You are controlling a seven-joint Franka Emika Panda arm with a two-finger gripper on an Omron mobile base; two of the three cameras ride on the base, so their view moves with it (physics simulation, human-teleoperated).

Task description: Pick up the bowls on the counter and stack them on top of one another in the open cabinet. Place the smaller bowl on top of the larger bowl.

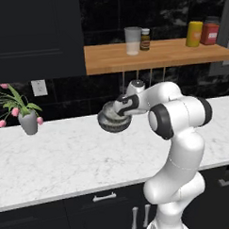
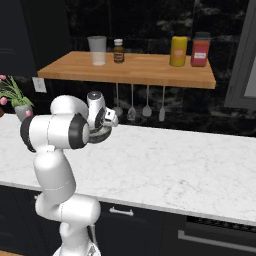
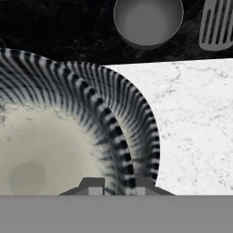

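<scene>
Hand view shows the fingers (image 3: 117,184) pinched narrowly on the bowl's (image 3: 68,136) ribbed rim, lifted above the desk (image 1: 66,161); such a thin, one-sided grip could let it tilt and slip.

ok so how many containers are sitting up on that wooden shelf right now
4, all on the wooden shelf: a clear cup at the left, a small brown bottle beside it, then a yellow jar and a red jar toward the right end.

The white marble counter (image 1: 66,161) bears a grey flower vase (image 1: 28,122) at its far left, well apart from the wooden shelf (image 1: 151,56) above, where a glass (image 1: 132,40), brown bottle (image 1: 144,39), yellow jar (image 1: 194,34) and red jar (image 1: 209,33) stand.
</scene>
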